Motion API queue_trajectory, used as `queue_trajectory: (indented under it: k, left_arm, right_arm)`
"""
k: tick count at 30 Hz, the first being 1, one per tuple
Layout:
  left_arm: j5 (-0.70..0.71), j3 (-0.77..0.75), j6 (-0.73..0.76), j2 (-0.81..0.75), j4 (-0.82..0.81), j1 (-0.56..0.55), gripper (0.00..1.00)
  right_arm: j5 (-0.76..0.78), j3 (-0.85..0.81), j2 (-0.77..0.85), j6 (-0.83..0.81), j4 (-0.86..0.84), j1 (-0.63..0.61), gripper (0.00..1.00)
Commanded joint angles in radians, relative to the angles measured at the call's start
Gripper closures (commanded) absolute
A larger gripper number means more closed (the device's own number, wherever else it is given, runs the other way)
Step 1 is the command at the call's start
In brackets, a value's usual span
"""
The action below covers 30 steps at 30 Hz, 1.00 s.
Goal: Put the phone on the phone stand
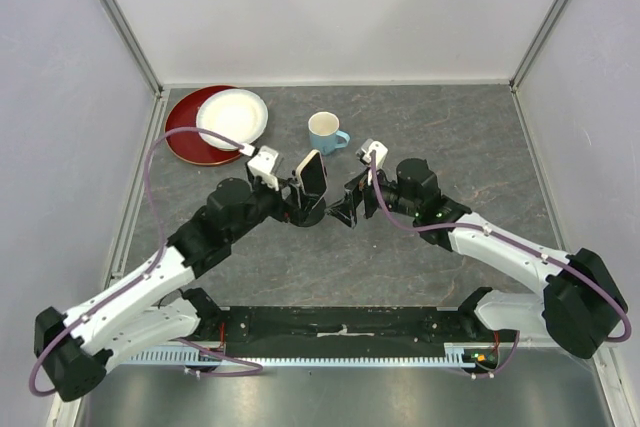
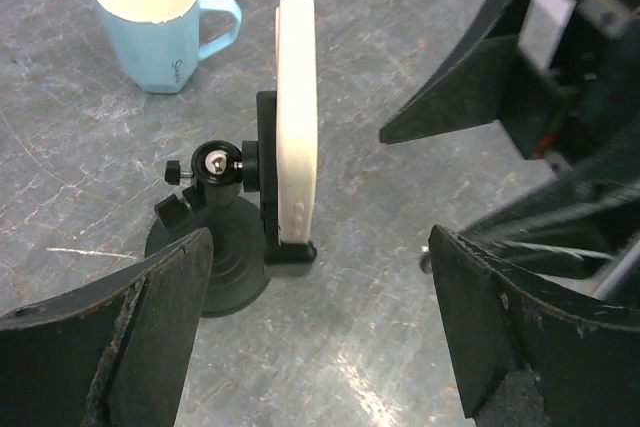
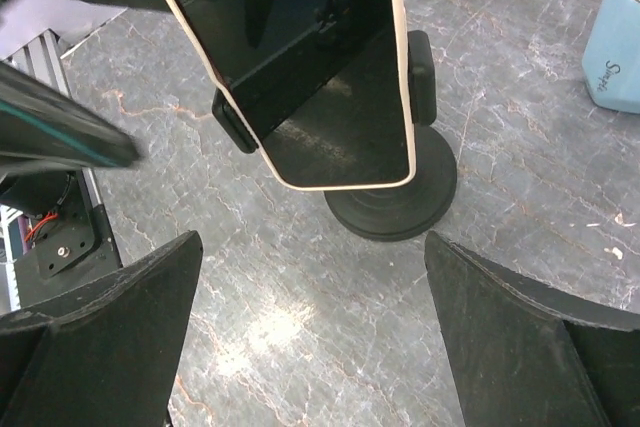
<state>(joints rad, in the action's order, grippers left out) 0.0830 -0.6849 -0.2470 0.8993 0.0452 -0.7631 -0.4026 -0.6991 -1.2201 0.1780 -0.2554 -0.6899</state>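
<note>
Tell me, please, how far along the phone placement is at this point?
Done: the phone sits on its edge in the holder of the phone stand, held by nothing else. In hand: nothing; the left gripper and right gripper are both open on either side, apart from it. Left: seemingly only backing the arms away, provided the phone sits firm.

The phone (image 3: 330, 127) runs past the top edge; the mug (image 3: 615, 37) past the right
</note>
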Motion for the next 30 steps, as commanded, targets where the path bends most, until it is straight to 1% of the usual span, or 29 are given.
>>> queue_trajectory:
  k: [1,4,5,9,11,13,15,17,20,24,27,28,30]
  left_arm:
    - [0.009,-0.005,-0.086,-0.198,0.071,0.002,0.06]
    - [0.075,0.021,-0.120,-0.296,0.073,0.004,0.06]
    - [0.095,0.036,-0.136,-0.360,0.068,0.002,0.06]
    - [0.198,0.077,-0.176,-0.474,0.084,0.002,0.05]
    - [0.205,0.082,-0.181,-0.509,0.094,0.004,0.04]
    - [0.187,0.082,-0.182,-0.520,0.114,0.004,0.04]
    - [0.185,0.076,-0.189,-0.525,0.125,0.004,0.04]
    - [0.187,0.076,-0.193,-0.527,0.136,0.002,0.04]
    - [0.187,0.076,-0.195,-0.527,0.137,0.002,0.04]
    - [0.185,0.070,-0.184,-0.519,0.134,0.002,0.04]
    - [0.187,0.065,-0.176,-0.510,0.133,0.004,0.04]
    - [0.189,0.065,-0.176,-0.508,0.134,0.004,0.04]
    - [0.193,0.065,-0.181,-0.505,0.137,0.004,0.04]
  right_arm:
    - [0.014,-0.097,0.019,-0.044,0.097,-0.006,0.02]
    - [0.022,-0.160,-0.005,-0.086,0.123,-0.014,0.02]
    - [0.022,-0.183,-0.031,-0.097,0.134,-0.013,0.02]
    - [-0.007,-0.351,-0.122,-0.156,0.199,-0.013,0.02]
    - [-0.036,-0.401,-0.171,-0.196,0.229,-0.013,0.02]
    - [-0.018,-0.459,-0.200,-0.198,0.234,-0.011,0.02]
    - [-0.066,-0.525,-0.254,-0.198,0.252,-0.011,0.02]
    - [-0.125,-0.545,-0.292,-0.190,0.252,-0.013,0.02]
    - [-0.169,-0.547,-0.306,-0.181,0.228,-0.019,0.02]
    - [-0.122,-0.542,-0.306,-0.181,0.232,-0.043,0.02]
    - [-0.117,-0.530,-0.305,-0.181,0.231,-0.051,0.02]
    - [-0.125,-0.524,-0.303,-0.142,0.217,-0.053,0.02]
    - [-0.137,-0.508,-0.299,-0.118,0.197,-0.062,0.02]
